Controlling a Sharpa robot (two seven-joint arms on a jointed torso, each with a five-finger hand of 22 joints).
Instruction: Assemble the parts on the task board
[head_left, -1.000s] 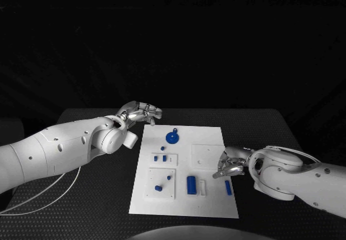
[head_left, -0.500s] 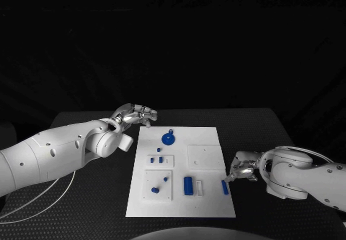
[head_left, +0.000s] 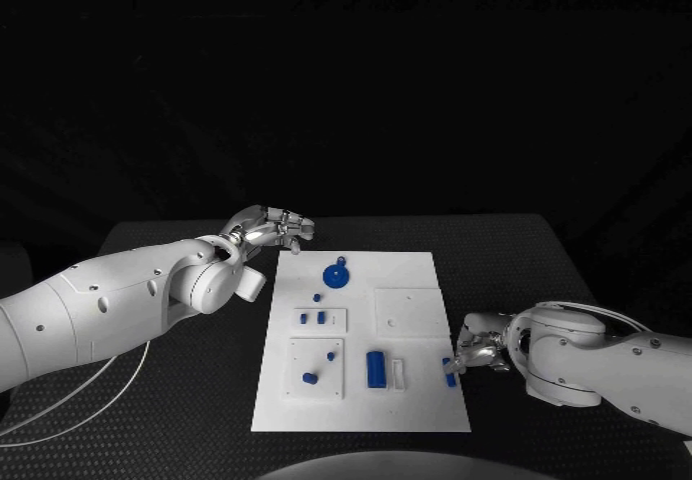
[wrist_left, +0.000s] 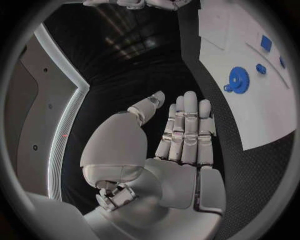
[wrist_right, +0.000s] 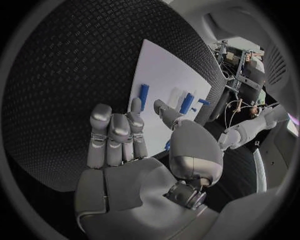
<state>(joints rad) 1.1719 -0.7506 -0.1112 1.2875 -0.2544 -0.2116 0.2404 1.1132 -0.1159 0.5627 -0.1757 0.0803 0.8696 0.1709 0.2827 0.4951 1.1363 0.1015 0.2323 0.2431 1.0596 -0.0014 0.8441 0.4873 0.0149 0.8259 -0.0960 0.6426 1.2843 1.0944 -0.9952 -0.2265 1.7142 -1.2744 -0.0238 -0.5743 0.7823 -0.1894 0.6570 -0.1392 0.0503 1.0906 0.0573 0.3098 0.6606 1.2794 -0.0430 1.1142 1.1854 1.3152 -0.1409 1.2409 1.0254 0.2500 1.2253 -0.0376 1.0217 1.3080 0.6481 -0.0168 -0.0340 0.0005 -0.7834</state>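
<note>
The right hand (head_left: 480, 350) is at the right edge of the task board (head_left: 411, 410), fingers apart and holding nothing, beside a small blue bar (head_left: 449, 374) (touching it or not, I cannot tell). The left hand (head_left: 271, 229) hovers off the board's far left corner, fingers spread and empty. A blue gear (head_left: 336, 275) lies near that corner, on the white board itself.

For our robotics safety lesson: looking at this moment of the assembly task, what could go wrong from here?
1. The right hand sits at the task board edge beside a small blue bar; a bump could knock the bar off the board or shift the board.
2. The blue gear lies near the left hand, which is open off the board's far corner; a careless sweep could push it.
3. The pictures do not show whether the board is fixed down.
</note>
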